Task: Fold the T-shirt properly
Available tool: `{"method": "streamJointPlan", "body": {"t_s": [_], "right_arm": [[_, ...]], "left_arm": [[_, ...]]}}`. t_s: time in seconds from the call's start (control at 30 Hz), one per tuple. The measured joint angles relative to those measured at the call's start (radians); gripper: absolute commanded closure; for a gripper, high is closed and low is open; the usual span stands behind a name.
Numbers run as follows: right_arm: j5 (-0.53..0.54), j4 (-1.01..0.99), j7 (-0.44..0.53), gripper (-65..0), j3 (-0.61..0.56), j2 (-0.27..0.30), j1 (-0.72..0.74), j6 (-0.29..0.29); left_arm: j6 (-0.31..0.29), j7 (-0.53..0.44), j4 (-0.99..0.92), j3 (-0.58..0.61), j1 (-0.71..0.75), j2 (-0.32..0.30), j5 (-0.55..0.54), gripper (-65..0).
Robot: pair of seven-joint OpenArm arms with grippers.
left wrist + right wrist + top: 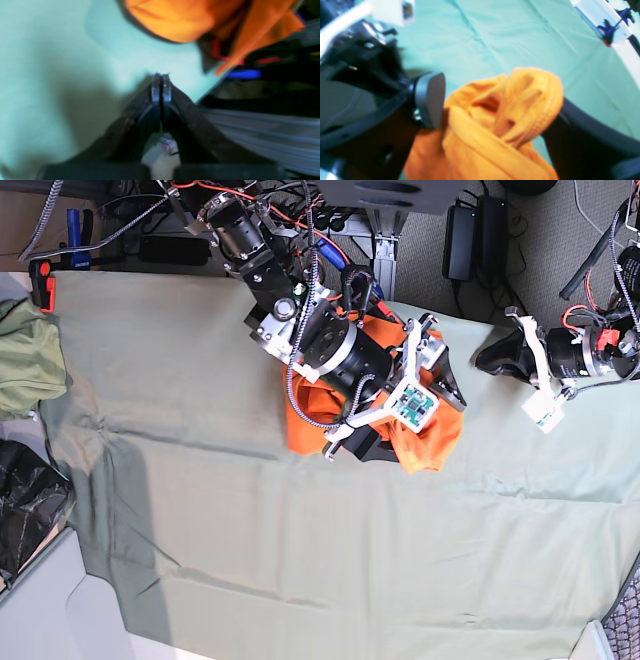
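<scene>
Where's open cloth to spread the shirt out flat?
The widest bare stretch of sage cloth lies below the bunched T-shirt, toward the near edge. Also free: left, toward the olive garment. Crowded: around the right gripper.

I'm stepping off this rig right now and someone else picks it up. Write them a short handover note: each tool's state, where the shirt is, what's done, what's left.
Left tool: shut, empty, moving over the pale green cloth near the table's edge, clear of the shirt.
Right tool: open wide, with a bunched fold of the orange T-shirt between its fingers, not clamped.
T-shirt: crumpled in a heap on the far middle of the cloth, largely under the right arm in the base view.
Done: no fold visible; the shirt is not spread flat.
Left: spread it out flat, then make all the folds.
</scene>
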Motion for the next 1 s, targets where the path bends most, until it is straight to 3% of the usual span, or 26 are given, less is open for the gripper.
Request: {"method": "streamJointPlan", "body": {"t_s": [0.33,0.47,0.73,1.0], "right_arm": [[-0.171,0.000,0.042,-44.1,0.000,0.000,0.000,0.000],[-0.182,0.000,0.044,-44.1,0.000,0.000,0.000,0.000],[-0.287,0.000,0.059,-44.1,-0.032,0.050,0.000,0.000],[-0.280,0.000,0.062,-44.1,-0.039,0.050,-0.003,0.000]], "left_arm": [[-0.008,0.013,0.161,0.000,0.101,0.001,-0.014,0.0],[-0.008,0.008,0.191,0.000,0.118,0.018,-0.013,0.0],[-0.007,-0.034,0.204,0.000,0.117,0.135,0.001,0.0],[-0.007,-0.072,0.203,0.000,0.116,0.281,0.053,0.0]]}}
